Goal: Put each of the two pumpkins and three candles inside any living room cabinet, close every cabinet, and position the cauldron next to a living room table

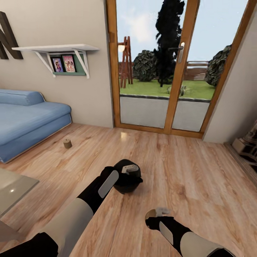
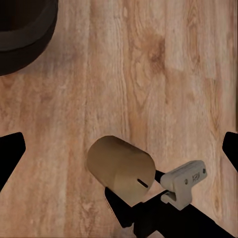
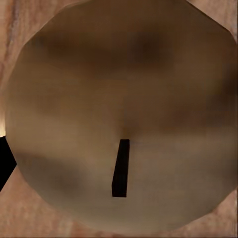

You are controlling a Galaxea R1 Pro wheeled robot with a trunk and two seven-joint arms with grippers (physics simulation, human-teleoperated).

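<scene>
1. Wood floor [image 1: 200, 171] fills most of head view; glass doors w/ wood frame [image 1: 167, 71] at 12 o'clock, garden behind.
2. Blue sofa [image 1: 28, 117] at 9–10 o'clock against the wall; white wall shelf [image 1: 57, 48] above it w/ two pictures.
3. Worktop [image 1: 14, 187]: glossy grey corner at 8 o'clock, near the left arm, nothing seen on the visible part.
4. Cauldron [image 1: 125, 182]: black round pot on the floor just below centre of head view, well apart from the worktop corner. In left wrist view its dark rim [image 2: 22, 34] shows beside bare floor.
5. Left gripper [image 1: 130, 169] hangs beside the cauldron; from the wrist cam its dark fingertips [image 2: 10, 153] sit at both picture edges, spread wide, nothing between them.
6. Right gripper [image 1: 157, 214] at 6 o'clock, low over the floor, pinching a candle [image 1: 150, 214] – tan cylinder w/ dark wick. Same candle in left wrist view [image 2: 121, 171], held on its side at the arm's end; right wrist cam looks straight at its flat wick end [image 3: 121, 119].
7. Second candle [image 1: 67, 143]: small, upright on floor at 10 o'clock, near the sofa front, well apart from cauldron.
</scene>
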